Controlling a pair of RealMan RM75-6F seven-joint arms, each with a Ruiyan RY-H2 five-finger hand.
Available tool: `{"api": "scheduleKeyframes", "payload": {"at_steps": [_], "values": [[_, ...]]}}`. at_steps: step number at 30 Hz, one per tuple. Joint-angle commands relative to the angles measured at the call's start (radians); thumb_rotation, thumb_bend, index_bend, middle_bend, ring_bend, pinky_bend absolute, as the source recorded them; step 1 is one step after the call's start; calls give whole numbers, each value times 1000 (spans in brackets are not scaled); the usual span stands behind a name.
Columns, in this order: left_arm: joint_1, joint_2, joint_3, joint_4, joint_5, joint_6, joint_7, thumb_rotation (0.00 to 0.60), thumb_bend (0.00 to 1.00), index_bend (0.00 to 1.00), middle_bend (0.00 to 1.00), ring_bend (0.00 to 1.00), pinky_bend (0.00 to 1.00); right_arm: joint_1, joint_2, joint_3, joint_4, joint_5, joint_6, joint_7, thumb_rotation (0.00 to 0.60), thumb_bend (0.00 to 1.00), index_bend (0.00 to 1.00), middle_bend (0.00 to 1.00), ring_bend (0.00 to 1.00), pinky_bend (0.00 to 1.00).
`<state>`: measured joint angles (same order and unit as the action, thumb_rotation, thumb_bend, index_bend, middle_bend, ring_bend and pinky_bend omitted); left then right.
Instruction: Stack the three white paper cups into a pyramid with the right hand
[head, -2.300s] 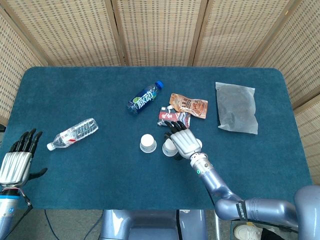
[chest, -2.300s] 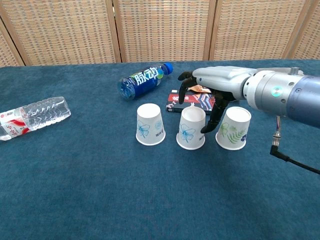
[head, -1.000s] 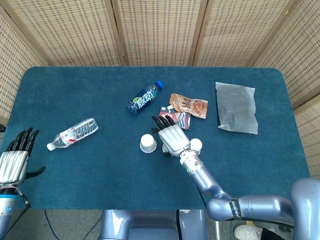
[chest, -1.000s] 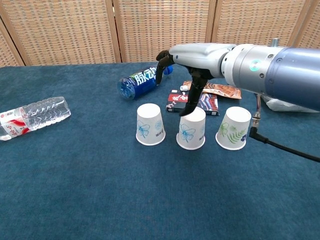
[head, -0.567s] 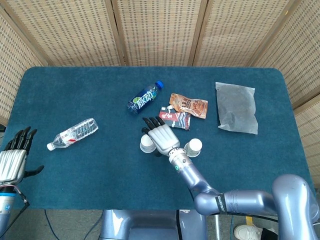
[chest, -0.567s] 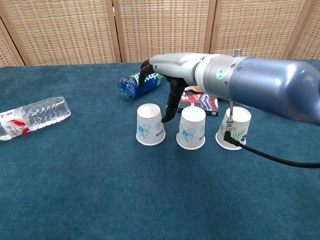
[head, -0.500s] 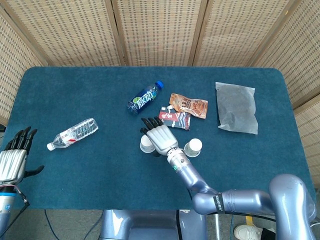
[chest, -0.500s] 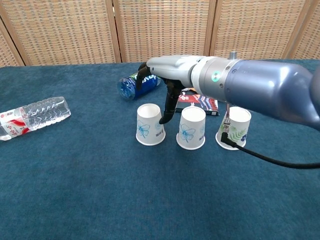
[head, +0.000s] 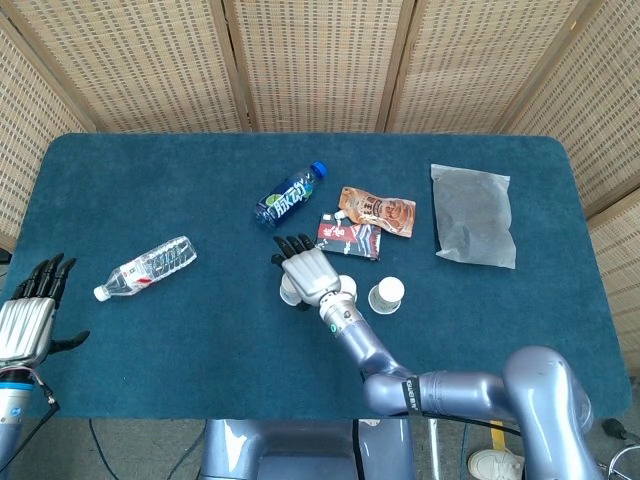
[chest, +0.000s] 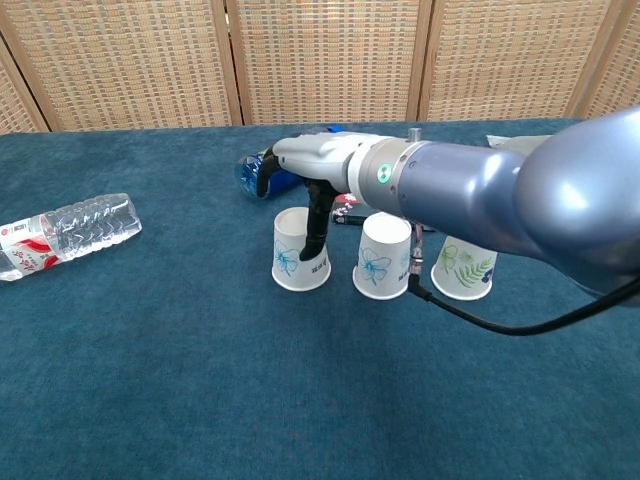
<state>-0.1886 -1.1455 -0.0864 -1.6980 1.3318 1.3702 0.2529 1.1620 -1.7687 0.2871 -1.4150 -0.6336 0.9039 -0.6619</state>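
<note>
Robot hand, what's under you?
The right hand hangs over the leftmost paper cup, its thumb down the cup's front. From above the hand covers that cup, so touching can't be told.

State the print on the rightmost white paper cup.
The rightmost white paper cup bears green leaf sprigs with some small blue marks, clearest in the chest view.

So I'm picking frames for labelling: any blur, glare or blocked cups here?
Head view: sharp, evenly lit, but the right robot hand hides the left cup. Chest view: its arm looms large and soft-edged, covering part of the left cup; clear bottle shows mild glints.
</note>
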Motion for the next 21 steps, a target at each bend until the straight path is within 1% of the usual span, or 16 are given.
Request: {"api": "scheduleKeyframes", "payload": {"at_steps": [1, 5, 11, 13, 15, 17, 21], "values": [[-1, 0, 3, -1, 1, -3, 3, 600, 139, 23, 0, 0, 173, 5, -10, -4, 19, 5, -9, 4, 600, 148, 248, 0, 0, 98], [-4, 0, 8, -5, 6, -8, 10, 600, 142, 23, 0, 0, 174, 6, -21, -15, 51, 12, -19, 8, 600, 148, 282, 0, 0, 98], [-5, -1, 14, -10, 12, -8, 18, 600, 143, 23, 0, 0, 174, -5, -38, -27, 86, -6, -29, 40, 600, 149, 319, 0, 0, 100], [-4, -2, 15, -12, 15, -5, 20, 600, 143, 23, 0, 0, 174, -9, -45, -28, 96, -19, -28, 53, 600, 148, 350, 0, 0, 105], [-3, -1, 16, -15, 19, -2, 21, 600, 143, 24, 0, 0, 174, -12, -51, -28, 99, -34, -22, 63, 600, 148, 411, 0, 0, 115], [-3, -1, 17, -17, 22, 0, 21, 600, 143, 25, 0, 0, 174, -15, -54, -25, 96, -50, -14, 72, 600, 148, 451, 0, 0, 120], [-1, 3, 19, -22, 28, 6, 19, 600, 143, 26, 0, 0, 174, -20, -51, -20, 68, -76, 8, 75, 600, 148, 497, 1, 0, 126]]}}
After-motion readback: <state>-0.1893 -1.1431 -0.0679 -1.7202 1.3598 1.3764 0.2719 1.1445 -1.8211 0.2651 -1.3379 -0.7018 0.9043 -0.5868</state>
